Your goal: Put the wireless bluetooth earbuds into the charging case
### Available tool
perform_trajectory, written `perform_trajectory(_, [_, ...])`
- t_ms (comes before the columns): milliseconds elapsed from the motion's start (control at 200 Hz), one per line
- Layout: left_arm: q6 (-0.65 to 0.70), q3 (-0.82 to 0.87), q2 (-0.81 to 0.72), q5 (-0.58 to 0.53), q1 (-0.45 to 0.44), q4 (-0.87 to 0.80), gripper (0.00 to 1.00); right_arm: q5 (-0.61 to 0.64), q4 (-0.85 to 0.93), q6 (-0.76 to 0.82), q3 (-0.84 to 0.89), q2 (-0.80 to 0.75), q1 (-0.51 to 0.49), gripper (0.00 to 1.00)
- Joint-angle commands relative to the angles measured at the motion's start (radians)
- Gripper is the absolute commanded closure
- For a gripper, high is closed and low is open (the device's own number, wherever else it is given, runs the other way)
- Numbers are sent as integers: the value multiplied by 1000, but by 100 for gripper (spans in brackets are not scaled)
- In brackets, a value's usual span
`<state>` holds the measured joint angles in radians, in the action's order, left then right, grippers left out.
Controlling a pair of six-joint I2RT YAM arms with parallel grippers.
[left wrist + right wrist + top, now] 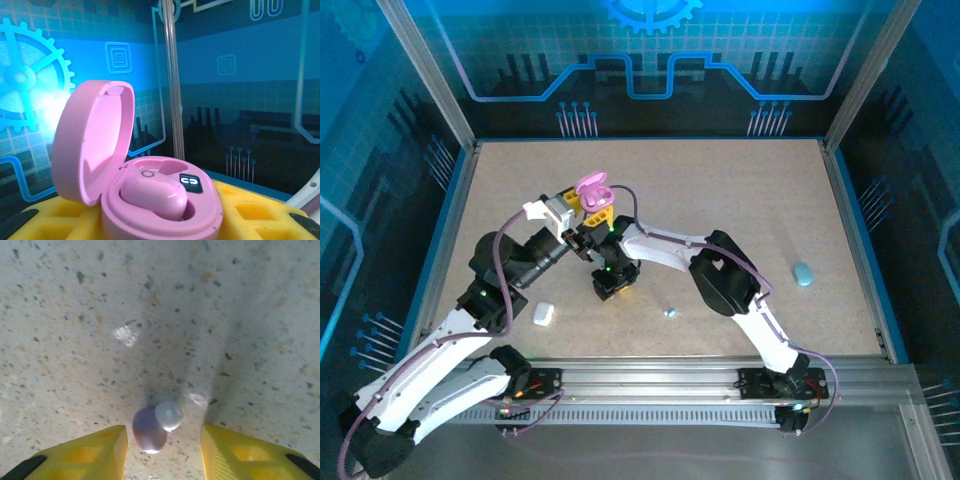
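My left gripper (pixel 582 213) is shut on a pink charging case (pixel 592 187) and holds it up above the table, lid open. In the left wrist view the case (pixel 95 145) sits between the yellow fingers (pixel 260 212), with one pink earbud (pixel 152 195) seated in the near well and the far well empty. My right gripper (pixel 610 285) points down at the table. In the right wrist view it (pixel 162 452) stands open, and a purple earbud (pixel 149 432) with a pale tip lies on the table between the yellow fingertips (pixel 90 452), touching neither.
A white case (pixel 543 313) lies near the left arm. A small light blue earbud (pixel 670 313) rests on the table in front of the right arm, and a light blue case (pixel 803 273) lies at the right. Blue walls and metal posts ring the table (pixel 720 200).
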<state>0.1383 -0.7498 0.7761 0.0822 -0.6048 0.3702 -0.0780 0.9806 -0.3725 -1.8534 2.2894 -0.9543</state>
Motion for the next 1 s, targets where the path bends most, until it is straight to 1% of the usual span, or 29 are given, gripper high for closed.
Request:
perform_trajectory(0, [17, -36, -4, -10, 7, 19, 54, 109, 69, 20, -8, 5, -6, 58])
perform_trajectory(195, [16, -39, 12, -4, 6, 26, 54, 167, 72, 39, 29, -46, 6, 58])
perform_trajectory(285, [15, -42, 19, 2, 6, 27, 54, 192, 57, 34, 60, -69, 30, 59])
perform_trajectory(370, [13, -42, 24, 1, 5, 30, 54, 178, 25, 11, 99, -90, 68, 59])
perform_trajectory(590, [7, -43, 36, 4, 6, 39, 54, 33, -87, -52, 171, -136, 134, 59])
perform_trajectory(695, [7, -44, 35, 4, 5, 38, 54, -100, -143, -86, 207, -164, 145, 59])
perform_trajectory(845, [8, -42, 30, 2, 5, 38, 54, -281, -239, -186, 253, -195, 142, 58])
perform_trajectory(916, [5, -41, 28, 5, 5, 38, 54, -301, -248, -218, 254, -189, 133, 56])
perform_trajectory(991, [4, -37, 25, 4, 6, 38, 54, -275, -233, -239, 247, -174, 128, 54])
